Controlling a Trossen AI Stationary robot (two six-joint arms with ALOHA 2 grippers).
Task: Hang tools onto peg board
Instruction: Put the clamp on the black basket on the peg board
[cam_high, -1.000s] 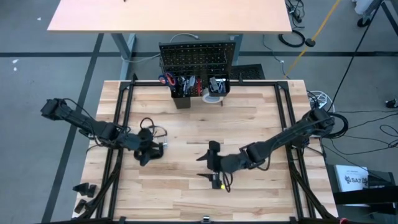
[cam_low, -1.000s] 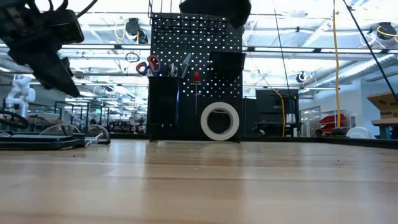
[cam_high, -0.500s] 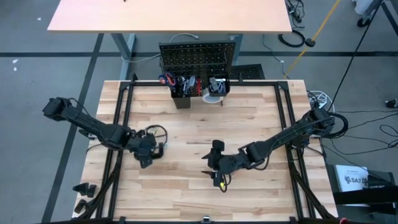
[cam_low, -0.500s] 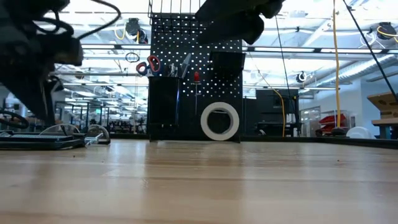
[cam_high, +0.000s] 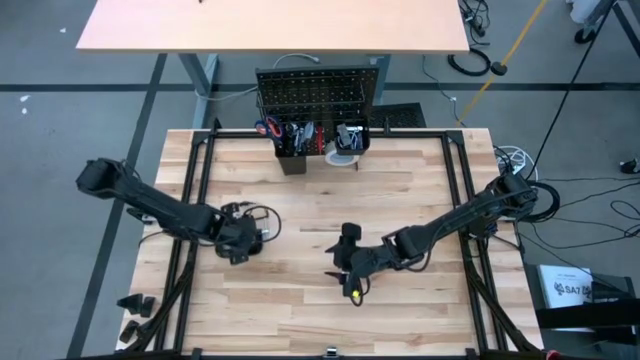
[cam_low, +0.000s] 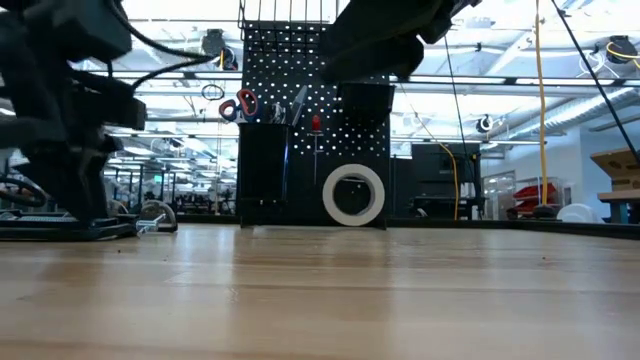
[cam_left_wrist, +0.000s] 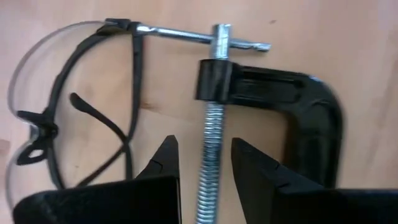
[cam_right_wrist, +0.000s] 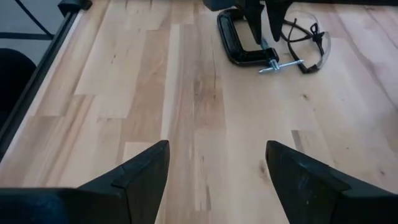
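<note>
The black peg board (cam_high: 315, 95) stands upright at the table's far edge, with small bins (cam_high: 300, 140) at its foot. Red-handled scissors (cam_low: 240, 105) and a red screwdriver (cam_low: 316, 125) are on it, and a white tape roll (cam_low: 353, 194) leans at its foot. A black C-clamp (cam_left_wrist: 311, 124) lies flat on the table's left half, beside the safety glasses (cam_left_wrist: 56, 106). My left gripper (cam_left_wrist: 205, 142) points steeply down, open, one finger on either side of the clamp's screw (cam_left_wrist: 211, 106), with a gap on both sides. My right gripper (cam_right_wrist: 217, 168) hovers open over mid-table (cam_high: 345, 265), nothing between its fingers.
Black frame rails (cam_high: 195, 190) (cam_high: 460, 190) run along the table's left and right sides. Bare wood lies between the arms and the peg board. Small dark parts (cam_high: 135, 305) sit off the near left corner. A second tabletop (cam_high: 270, 25) stands behind the board.
My left gripper has sunk toward the C-clamp and tipped to point more steeply down, shifting slightly toward the table's right. Its fingers now stand around the clamp's screw. My right gripper has dipped a little over mid-table.
</note>
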